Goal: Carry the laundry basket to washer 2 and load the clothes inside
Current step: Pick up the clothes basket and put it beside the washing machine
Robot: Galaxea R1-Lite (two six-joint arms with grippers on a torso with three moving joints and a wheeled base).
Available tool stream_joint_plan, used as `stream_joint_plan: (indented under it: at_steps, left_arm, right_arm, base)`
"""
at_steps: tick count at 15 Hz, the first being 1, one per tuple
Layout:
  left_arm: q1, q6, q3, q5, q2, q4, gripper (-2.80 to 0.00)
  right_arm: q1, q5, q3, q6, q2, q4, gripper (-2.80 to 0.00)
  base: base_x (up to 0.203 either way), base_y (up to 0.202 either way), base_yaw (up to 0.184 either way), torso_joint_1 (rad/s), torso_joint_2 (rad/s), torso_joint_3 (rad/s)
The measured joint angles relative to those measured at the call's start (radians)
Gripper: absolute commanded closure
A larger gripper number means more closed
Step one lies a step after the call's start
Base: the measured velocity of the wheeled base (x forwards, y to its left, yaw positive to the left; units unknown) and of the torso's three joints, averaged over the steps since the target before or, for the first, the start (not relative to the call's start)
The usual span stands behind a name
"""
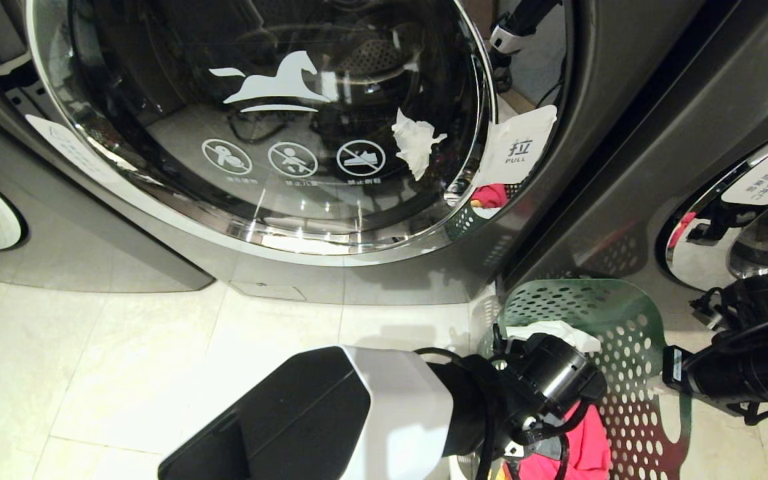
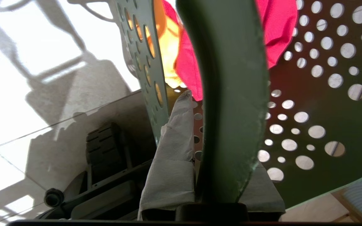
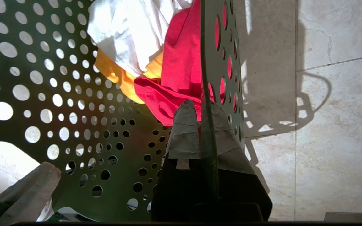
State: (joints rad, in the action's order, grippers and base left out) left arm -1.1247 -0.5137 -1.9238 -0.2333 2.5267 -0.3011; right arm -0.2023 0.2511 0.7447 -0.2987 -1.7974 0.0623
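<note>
Filling the head view, the dark grey front-loading washer shows its round chrome-rimmed glass door closed. Below to its right, the dark green perforated plastic laundry basket hangs just above the pale tiled floor, holding white, yellow-orange and pinkish-red clothes. The left pincer and right pincer are each clamped on opposite basket walls
</note>
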Motion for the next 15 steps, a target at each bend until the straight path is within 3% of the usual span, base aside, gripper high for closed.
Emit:
stream_joint_plan:
  at_steps: [11,12,15]
  left_arm:
    - [0.006,0.003,0.001,-0.025,0.003,0.001,0.00]
    - [0.004,0.003,0.001,-0.045,0.005,0.001,-2.80]
    - [0.003,0.009,0.000,-0.113,0.018,0.008,-2.80]
  right_arm:
    - [0.001,0.006,0.002,-0.002,-0.023,0.000,0.00]
    - [0.001,0.007,0.000,-0.003,-0.023,0.000,0.00]
    - [0.001,0.006,-0.004,-0.003,-0.022,-0.001,0.00]
  base:
    - [0.000,0.000,0.000,0.000,0.00,0.000]
    - [0.000,0.000,0.000,0.000,0.00,0.000]
    - [0.000,0.000,0.000,0.000,0.00,0.000]
